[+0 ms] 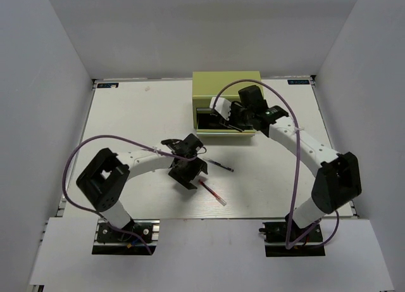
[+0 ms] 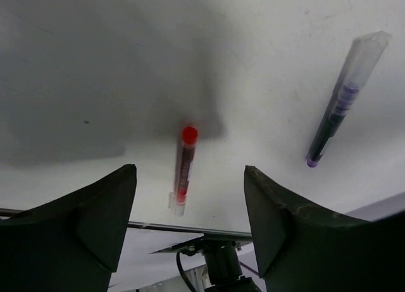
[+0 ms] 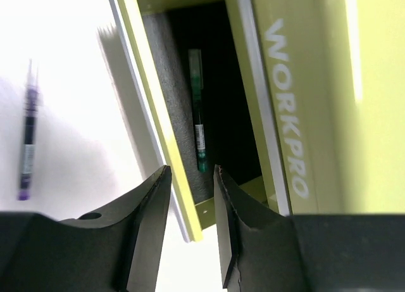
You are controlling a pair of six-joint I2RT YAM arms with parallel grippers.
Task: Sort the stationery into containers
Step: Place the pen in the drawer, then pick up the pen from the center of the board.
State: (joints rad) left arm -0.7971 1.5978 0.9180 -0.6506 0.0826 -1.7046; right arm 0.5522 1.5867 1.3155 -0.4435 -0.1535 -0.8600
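1. The left end effector (image 2: 190,178) is hanging over the bench (image 1: 126,114) with its fingers spread wide and nothing between them.
2. The red pen (image 2: 183,168) is lying flat on the bench and, in the left wrist view, sitting in the gap between those two fingers. Its long axis is running fore-and-aft along the gap, so a closing stroke would be crossing the barrel squarely rather than meeting it end-on.
3. The dark pen (image 2: 335,111) is lying well off to one side of that gap, tilted and apart from the red one. It is not in line for this grasp.
4. The left arm is plainly the nearer one. In the top view, the red pen is resting just beside its end effector, toward the near edge, while the right arm is reaching far back.
5. The right end effector (image 3: 191,178) is hovering at the olive-green cabinet (image 1: 226,83) with its fingers narrowly parted and gripping nothing that shows. The rim of the open drawer (image 3: 136,83) is appearing in the slim gap, seemingly beyond the fingers, not pinched.
6. The green pen (image 3: 198,121) is lying inside that drawer, lengthwise on the dark lining.
7. Judging from this, the coming move is calling for a straight descent by the left arm — little turning needed.
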